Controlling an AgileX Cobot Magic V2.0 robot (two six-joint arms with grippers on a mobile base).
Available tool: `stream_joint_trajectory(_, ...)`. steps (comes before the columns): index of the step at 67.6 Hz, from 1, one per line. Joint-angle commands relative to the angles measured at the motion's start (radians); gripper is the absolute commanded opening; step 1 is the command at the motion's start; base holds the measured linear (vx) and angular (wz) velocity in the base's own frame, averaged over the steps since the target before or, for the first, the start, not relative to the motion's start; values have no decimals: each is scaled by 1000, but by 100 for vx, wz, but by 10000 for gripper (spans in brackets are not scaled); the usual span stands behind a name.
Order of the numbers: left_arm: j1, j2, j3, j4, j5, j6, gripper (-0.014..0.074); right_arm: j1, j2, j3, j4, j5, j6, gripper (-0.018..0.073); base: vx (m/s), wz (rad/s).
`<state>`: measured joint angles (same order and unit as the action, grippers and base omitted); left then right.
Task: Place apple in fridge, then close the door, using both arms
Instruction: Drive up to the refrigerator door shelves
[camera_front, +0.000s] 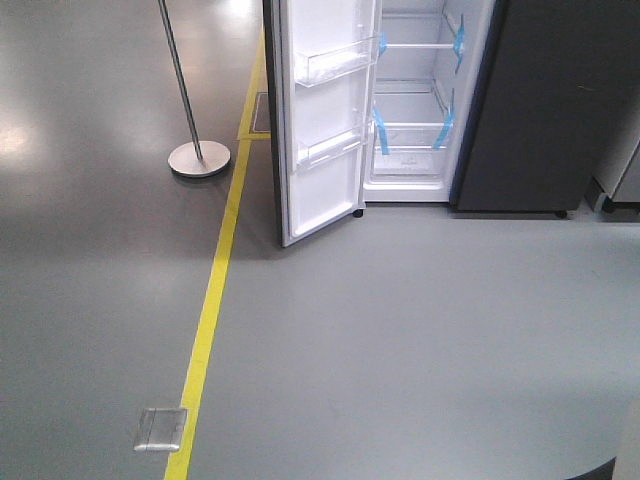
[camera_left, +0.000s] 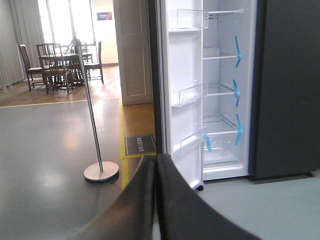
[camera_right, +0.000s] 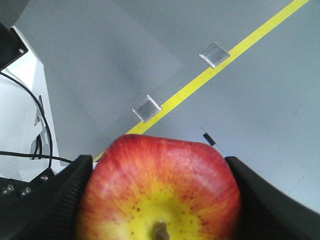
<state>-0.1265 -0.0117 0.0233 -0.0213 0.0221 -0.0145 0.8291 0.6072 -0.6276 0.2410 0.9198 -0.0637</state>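
Note:
A red apple with a yellow dimpled top fills the bottom of the right wrist view, and my right gripper is shut on it, one black pad against each side. In the left wrist view my left gripper is shut with its two dark fingers pressed together and nothing between them. The fridge stands ahead with white lining, white shelves and blue tape strips. Its door is swung wide open to the left, showing its white inner face with clear bins. Neither gripper shows in the front view.
A metal post on a round base stands left of the door. A yellow floor line runs toward the fridge, with a metal floor plate beside it. A table and chairs stand far back left.

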Motion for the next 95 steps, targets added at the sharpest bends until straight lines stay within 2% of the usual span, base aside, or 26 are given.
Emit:
stream_joint_trajectory(1, -4, -14, 13, -1, -73, -5, -6, -1, -1, -26, 13, -56, -6, 212, 27, 1)
stream_joint_trajectory(95, -4, -14, 13, -1, -73, -5, -6, -1, -1, -26, 13, -55, -6, 212, 23, -1)
